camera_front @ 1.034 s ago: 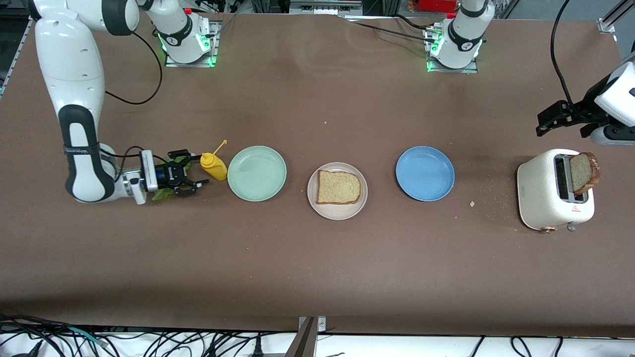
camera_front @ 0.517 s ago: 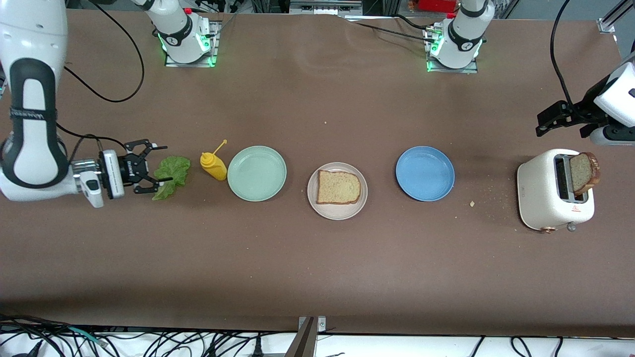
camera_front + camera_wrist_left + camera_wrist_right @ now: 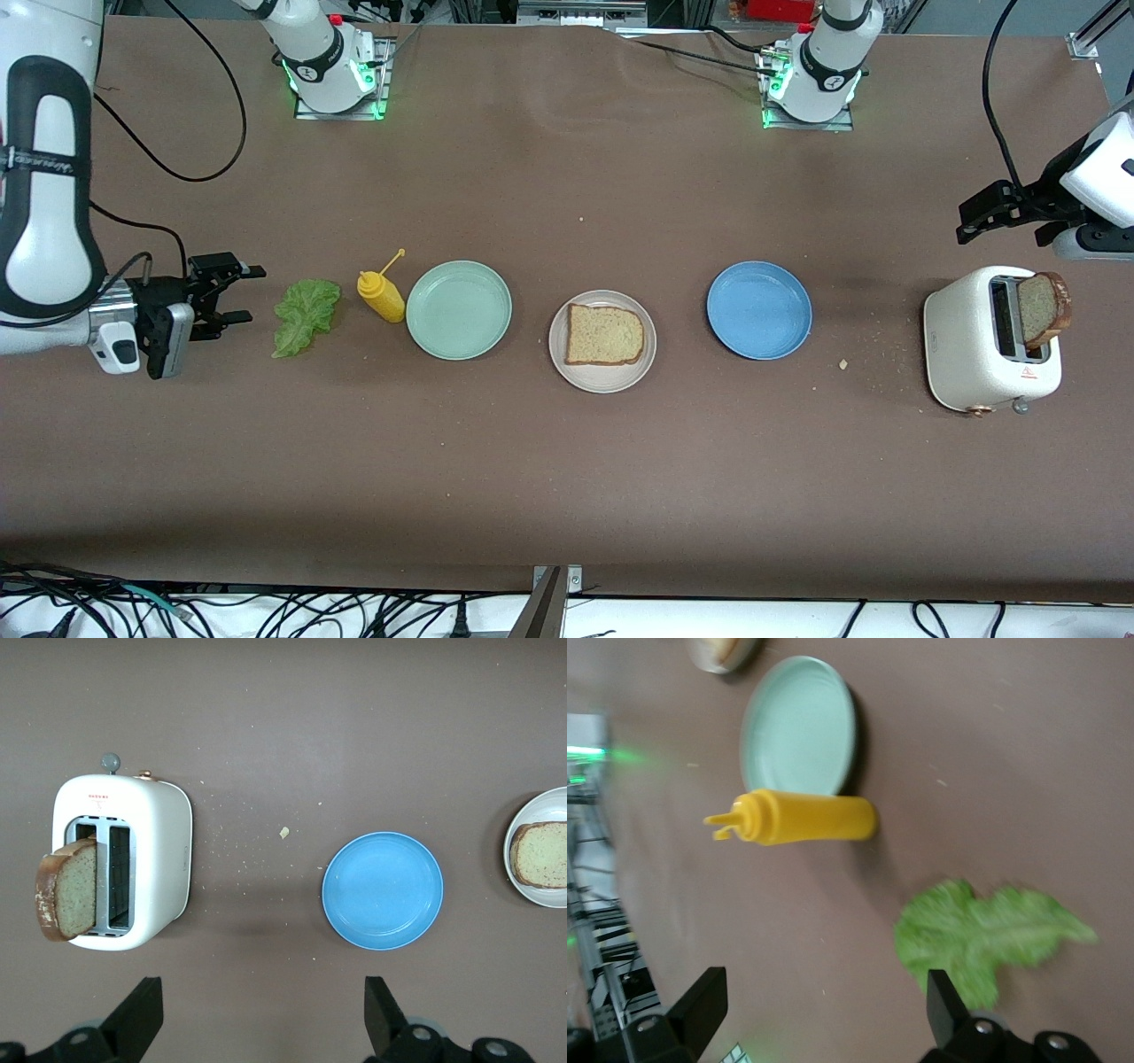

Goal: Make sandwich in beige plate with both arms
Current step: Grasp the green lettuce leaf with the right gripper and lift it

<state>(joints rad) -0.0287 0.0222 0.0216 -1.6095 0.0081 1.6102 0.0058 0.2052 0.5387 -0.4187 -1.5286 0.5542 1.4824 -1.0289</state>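
On the surface, things lie in a row: from the right arm's end, a lettuce leaf, a mustard bottle just beside it, a plate, a middle plate bearing a bread slice, another plate, then a toaster with a bread slice standing in its slot.

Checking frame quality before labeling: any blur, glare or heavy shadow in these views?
Front view: sharp, even light; green glow at both arm bases, soft shadow beside the toaster. Left wrist view: crisp, blue plate and crumbs clear, faint shadow near the toaster. Right wrist view: blurred; mustard bottle and lettuce are soft, with a green light streak at one edge.
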